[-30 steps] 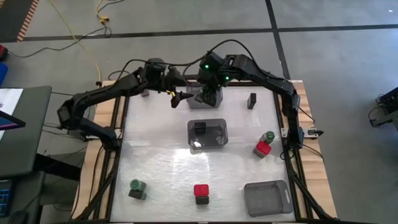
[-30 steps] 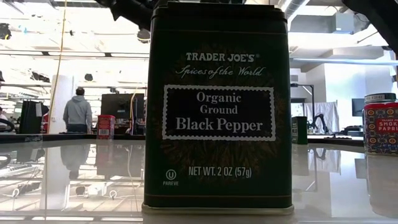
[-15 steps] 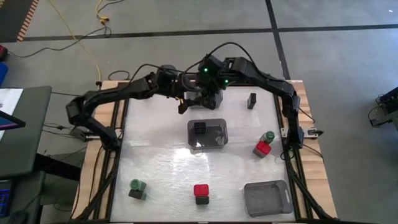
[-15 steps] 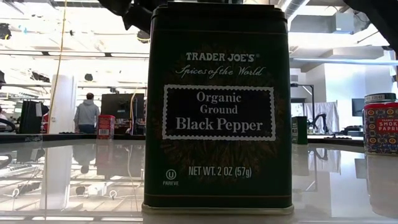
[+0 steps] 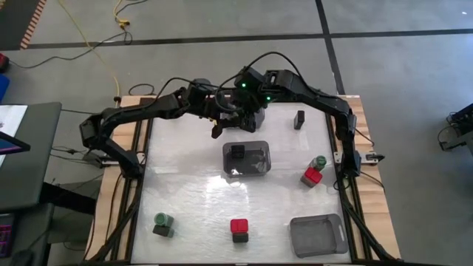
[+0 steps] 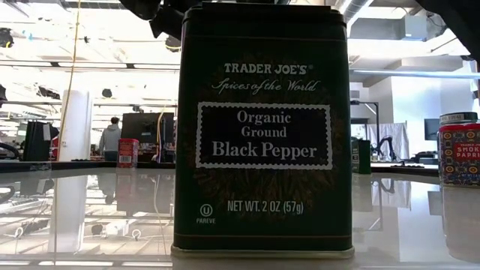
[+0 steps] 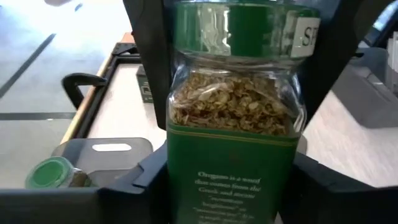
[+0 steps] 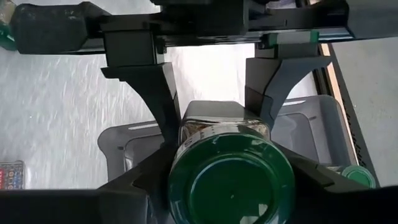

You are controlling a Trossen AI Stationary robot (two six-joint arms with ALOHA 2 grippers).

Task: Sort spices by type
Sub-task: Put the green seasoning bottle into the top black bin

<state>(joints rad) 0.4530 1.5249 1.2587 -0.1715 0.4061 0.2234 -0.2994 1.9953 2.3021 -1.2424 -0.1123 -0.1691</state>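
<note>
A glass oregano jar [image 7: 233, 124] with a round green cap [image 8: 230, 183] is held up at the table's far middle, over a grey bin [image 8: 311, 130]. My right gripper [image 8: 230, 186] is shut on it from above. My left gripper [image 7: 230, 193] has come in from the table's left and is shut on it lower down. In the high view the two grippers meet [image 5: 238, 114], and the jar is hidden under them. Other spices stand about the table: a green-capped jar [image 5: 162, 222], a red-capped one [image 5: 239, 227], a red and green pair [image 5: 313, 171] and a black tin [image 5: 299, 118]. My left gripper pinches the jar's lower body, at the green label [image 7: 186, 180], between its two fingers [image 8: 163, 106]. It comes almost level from the table's left. The jar stands upright and clear of the table. My right gripper pinches the jar's top, at the green cap [image 8: 186, 186], between its two fingers [image 7: 149, 56]. It slants down from above, and the jar hangs upright below it.
A grey bin [image 5: 259, 168] at the table's middle holds a black tin [image 5: 237, 151]. Another grey bin [image 5: 318, 235] stands at the near right. In the low view a black pepper tin [image 6: 262, 135] fills the middle, with a red paprika tin [image 6: 459, 154] at the right.
My left gripper has moved toward the table's right and a little down, up to the jar that my right gripper holds. My right gripper has kept its place.
</note>
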